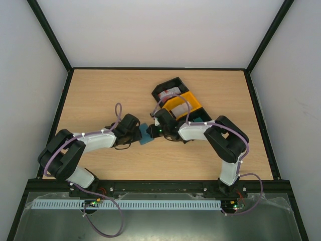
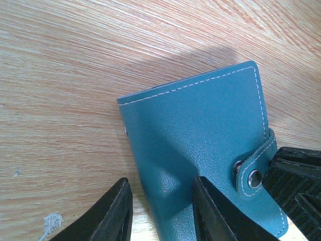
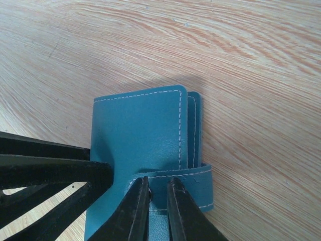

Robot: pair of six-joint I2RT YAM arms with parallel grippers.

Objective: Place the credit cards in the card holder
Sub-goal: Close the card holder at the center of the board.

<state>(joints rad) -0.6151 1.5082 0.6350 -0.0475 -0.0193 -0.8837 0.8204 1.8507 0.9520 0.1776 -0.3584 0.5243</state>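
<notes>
Lying folded on the desk point(image 1: 100, 90) near its middle, a little toward the near edge, the teal card holder point(image 2: 200, 130) has its strap point(image 3: 195, 175) wrapped round one side. The left claw point(image 2: 160, 183) stands partly apart. One finger point(image 2: 215, 216) sits over the cover and the other is above bare wood just beside the holder's edge, gripping nothing. The right claw point(image 3: 158, 188) is narrow, its tips either side of the strap's snap end; whether it pinches the strap I cannot tell. Black and yellow bins point(image 1: 186, 104) lie just beyond, toward the far edge, with red-and-white credit cards point(image 1: 168, 93) in one black compartment.
</notes>
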